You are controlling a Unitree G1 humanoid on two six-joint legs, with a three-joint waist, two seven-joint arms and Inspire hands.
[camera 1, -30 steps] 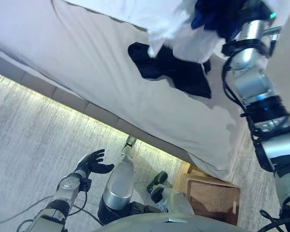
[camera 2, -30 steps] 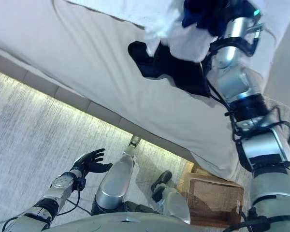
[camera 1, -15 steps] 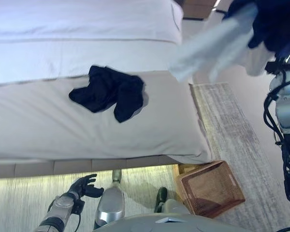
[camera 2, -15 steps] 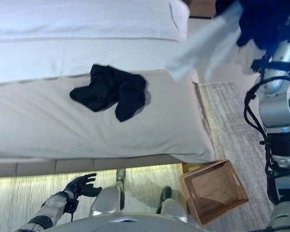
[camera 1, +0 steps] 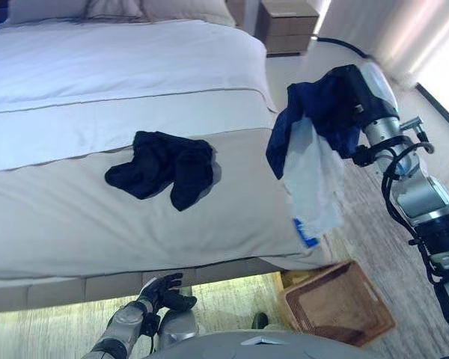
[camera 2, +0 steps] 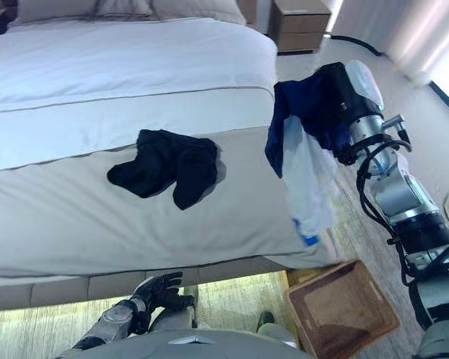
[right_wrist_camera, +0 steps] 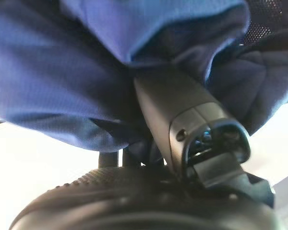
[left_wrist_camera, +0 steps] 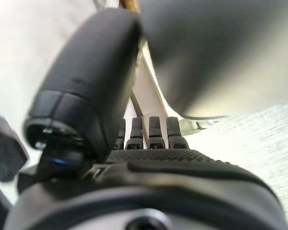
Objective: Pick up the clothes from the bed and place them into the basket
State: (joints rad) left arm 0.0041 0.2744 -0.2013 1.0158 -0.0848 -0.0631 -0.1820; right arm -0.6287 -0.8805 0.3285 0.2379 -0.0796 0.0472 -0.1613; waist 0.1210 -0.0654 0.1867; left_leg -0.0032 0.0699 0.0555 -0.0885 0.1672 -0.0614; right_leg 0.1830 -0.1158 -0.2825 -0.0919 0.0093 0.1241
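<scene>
A heap of black clothes [camera 1: 163, 169] lies on the grey foot of the bed [camera 1: 75, 217]. My right hand [camera 1: 349, 88] is raised past the bed's right corner and is shut on a dark blue and white garment [camera 1: 311, 173], which hangs down from it over the floor. In the right wrist view the thumb [right_wrist_camera: 181, 120] presses into the blue cloth [right_wrist_camera: 77, 72]. A brown woven basket [camera 1: 341, 311] stands on the floor below, by the bed's corner. My left hand [camera 1: 162, 291] is open and empty, low by the bed's base.
Pillows [camera 1: 157, 7] lie at the head of the bed. A wooden nightstand [camera 1: 288, 25] stands beyond the bed's far right corner. A pale carpet [camera 1: 393, 247] runs along the bed's right side.
The camera has swung, so the whole picture has shifted. My right hand has carried the garment off the bed to its right corner, where it now hangs straight down. The black clothes have not moved.
</scene>
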